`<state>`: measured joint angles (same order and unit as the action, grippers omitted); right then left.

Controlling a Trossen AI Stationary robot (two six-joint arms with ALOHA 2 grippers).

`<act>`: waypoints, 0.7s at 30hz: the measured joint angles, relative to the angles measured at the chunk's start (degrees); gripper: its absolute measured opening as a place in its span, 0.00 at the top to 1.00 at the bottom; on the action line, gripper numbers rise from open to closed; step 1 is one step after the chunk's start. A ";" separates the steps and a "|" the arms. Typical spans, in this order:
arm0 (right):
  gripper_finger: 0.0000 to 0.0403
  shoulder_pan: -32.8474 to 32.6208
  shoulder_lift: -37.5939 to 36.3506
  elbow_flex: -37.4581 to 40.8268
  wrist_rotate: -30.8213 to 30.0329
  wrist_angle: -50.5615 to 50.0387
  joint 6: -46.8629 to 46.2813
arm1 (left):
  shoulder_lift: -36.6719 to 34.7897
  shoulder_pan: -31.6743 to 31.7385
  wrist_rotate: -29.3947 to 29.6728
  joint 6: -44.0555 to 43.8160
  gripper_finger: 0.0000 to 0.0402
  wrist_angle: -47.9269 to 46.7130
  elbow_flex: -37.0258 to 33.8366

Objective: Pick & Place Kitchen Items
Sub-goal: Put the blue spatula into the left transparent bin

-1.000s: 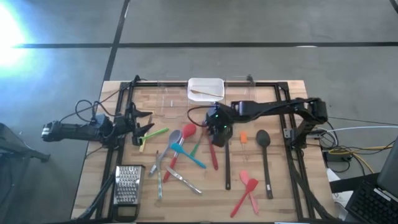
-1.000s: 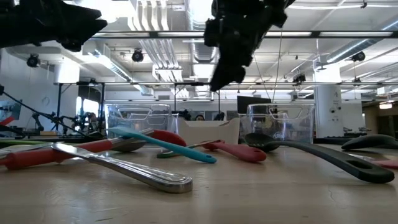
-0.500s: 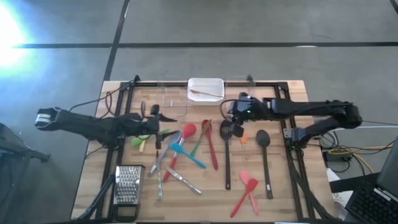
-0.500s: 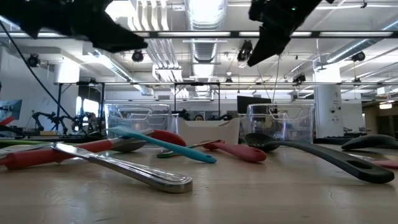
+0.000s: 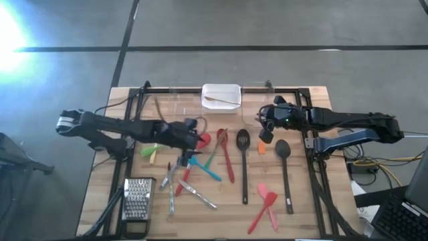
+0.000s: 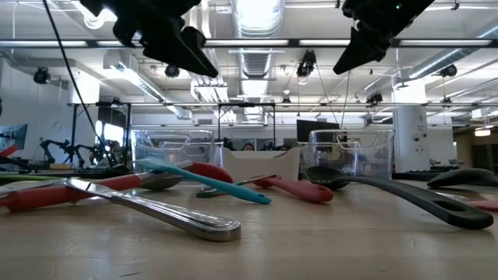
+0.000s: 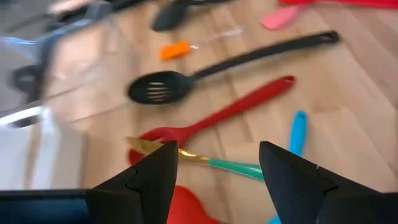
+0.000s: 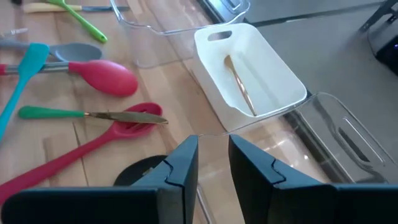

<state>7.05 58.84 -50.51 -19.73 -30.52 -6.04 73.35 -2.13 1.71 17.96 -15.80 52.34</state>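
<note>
**Over the middle of the table: utensils spread out, both grippers empty above them**

In the centre of the high view we see the kitchen items (image 5: 221,164) scattered across the wooden table (image 5: 304,214), from the middle down to the lower right. Among them are a red spoon (image 5: 226,152), a black slotted spoon (image 5: 243,161), a blue spatula (image 5: 199,166), a pink spoon (image 5: 200,142) and a green-handled knife (image 8: 87,114). None is held.

The left gripper (image 5: 189,132) hovers above the pink and blue pieces, its fingers (image 7: 144,180) spread apart with nothing between them. The right gripper (image 5: 265,127) hangs well above the table, to the right of and behind the head of the black slotted spoon, near the white tray (image 5: 221,89). Its fingers (image 8: 180,163) stand narrowly parted, also empty.

We judge these utensils to be light and fairly stiff, with smooth plastic or silicone handles that could slip or pivot in a pinch. The sensible hold is across the handle near its middle, away from the broad heads. Crossed pieces, like the green-handled knife lying over the red spoon, may drag a neighbour along.

The right wrist view shows what the high view barely resolves: a slim golden utensil (image 8: 239,84) already lying in the white tray, and a clear bin (image 8: 155,25) beside it. The low view shows both grippers well clear of the table, which the overhead picture cannot tell us. The left wrist view shows the red spoon and the knife directly ahead of the open fingers.
</note>
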 joint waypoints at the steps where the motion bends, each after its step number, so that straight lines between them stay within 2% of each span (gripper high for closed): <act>1: 0.79 0.05 -0.13 0.07 0.00 -0.01 0.00 | 1.52 0.00 -0.95 0.38 0.43 -0.75 0.93; 12: 0.82 0.28 0.91 0.18 0.02 0.67 0.22 | 14.37 -0.72 -8.47 2.70 0.43 -6.44 6.25; 21: 0.78 0.55 0.84 0.18 0.02 0.82 0.24 | 19.75 -1.03 -8.43 2.69 0.43 -8.88 6.44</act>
<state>7.60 59.68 -50.33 -19.70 -29.70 -5.80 93.10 -3.16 -6.72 20.65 -24.68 58.78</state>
